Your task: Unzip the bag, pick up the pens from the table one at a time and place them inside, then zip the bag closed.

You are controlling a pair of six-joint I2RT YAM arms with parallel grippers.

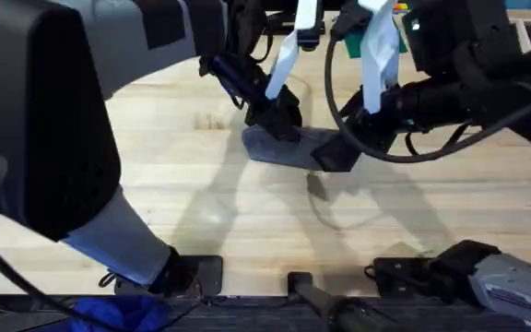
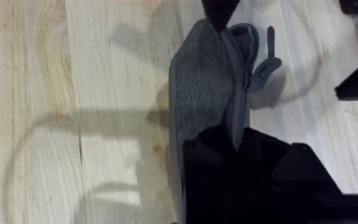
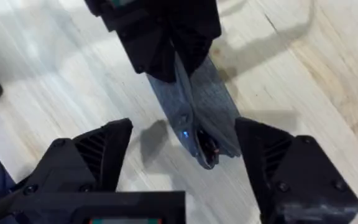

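No readable writing on anything we see. The bag (image 1: 289, 148) lies mid-table (image 1: 201, 198) between both grippers. The left gripper (image 2: 241, 149) is clamped on one end of it; the left wrist view shows the grey fabric, zipper line and pull tab (image 2: 265, 65). The right gripper (image 3: 185, 155) has its fingers apart, straddling the other end; the right wrist view shows the left gripper pinching the far end.

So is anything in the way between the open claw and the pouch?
Nothing visible. The right gripper hangs open right over one end of the bag, fingers either side, while the left gripper holds the other end.
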